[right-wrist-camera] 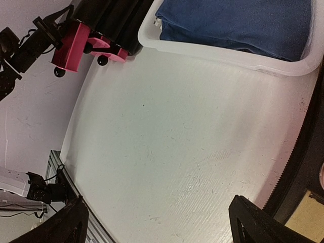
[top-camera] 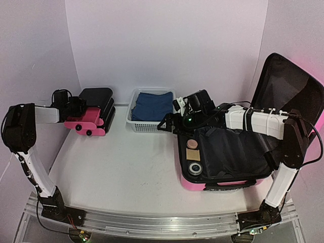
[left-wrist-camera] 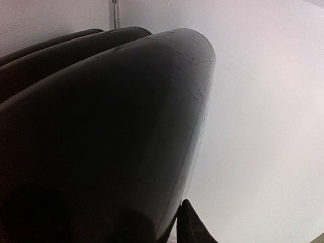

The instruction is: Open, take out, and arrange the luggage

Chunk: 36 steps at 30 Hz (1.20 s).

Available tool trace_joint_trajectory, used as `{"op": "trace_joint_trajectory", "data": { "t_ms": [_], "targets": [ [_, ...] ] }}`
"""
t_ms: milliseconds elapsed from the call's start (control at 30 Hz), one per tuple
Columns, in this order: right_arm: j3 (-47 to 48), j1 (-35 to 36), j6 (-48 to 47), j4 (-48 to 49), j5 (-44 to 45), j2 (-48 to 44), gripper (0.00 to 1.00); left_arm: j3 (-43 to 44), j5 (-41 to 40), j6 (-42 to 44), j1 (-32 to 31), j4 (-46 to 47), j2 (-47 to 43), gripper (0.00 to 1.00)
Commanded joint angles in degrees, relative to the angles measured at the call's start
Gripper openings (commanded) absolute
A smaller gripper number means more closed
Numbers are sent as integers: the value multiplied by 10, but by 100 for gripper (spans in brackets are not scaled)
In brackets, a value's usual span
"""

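Observation:
The pink luggage [top-camera: 190, 185] lies open at the right, its black-lined lid [top-camera: 288, 86] standing up at the back right. Small items lie along its left side: a peach disc [top-camera: 191, 144], a tan square [top-camera: 191, 153] and a round ringed thing [top-camera: 195, 167]. My right gripper [top-camera: 169, 124] is open and empty between the basket and the luggage's back left corner; the right wrist view [right-wrist-camera: 157, 223] shows bare table between its fingers, with the luggage's black edge [right-wrist-camera: 304, 167] on the right. My left gripper [top-camera: 80, 108] is at the drawer unit; one fingertip [left-wrist-camera: 191, 225] presses against its black shell [left-wrist-camera: 101, 126].
A white mesh basket [top-camera: 132, 121] holding folded blue cloth [top-camera: 152, 105] stands at the back centre; its rim [right-wrist-camera: 202, 48] and the cloth [right-wrist-camera: 238, 23] show in the right wrist view. The black drawer unit [top-camera: 96, 98] with pink fronts [top-camera: 86, 124] stands at the back left.

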Motion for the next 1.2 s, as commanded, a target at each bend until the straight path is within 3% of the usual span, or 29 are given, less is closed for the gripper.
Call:
{"op": "trace_joint_trajectory", "data": {
  "t_ms": [0, 133, 333, 567, 833, 1167],
  "targets": [
    [12, -2, -9, 22, -2, -21, 98, 1, -25, -1, -7, 39, -5, 21],
    [10, -2, -11, 21, -1, -23, 98, -15, -26, 8, -8, 44, -23, 9],
    [2, -2, -11, 21, 5, -33, 98, -59, -26, 19, -9, 46, -75, 3],
    [-1, -2, -9, 21, 1, -35, 98, -146, -34, 7, -40, 48, -168, 3],
    [-13, -2, -5, 21, 3, -43, 98, -280, -50, -14, -119, 47, -302, 5],
    [-20, -1, 6, 19, -1, -37, 98, -404, -51, -26, -150, 25, -470, 7]
  ]
}}
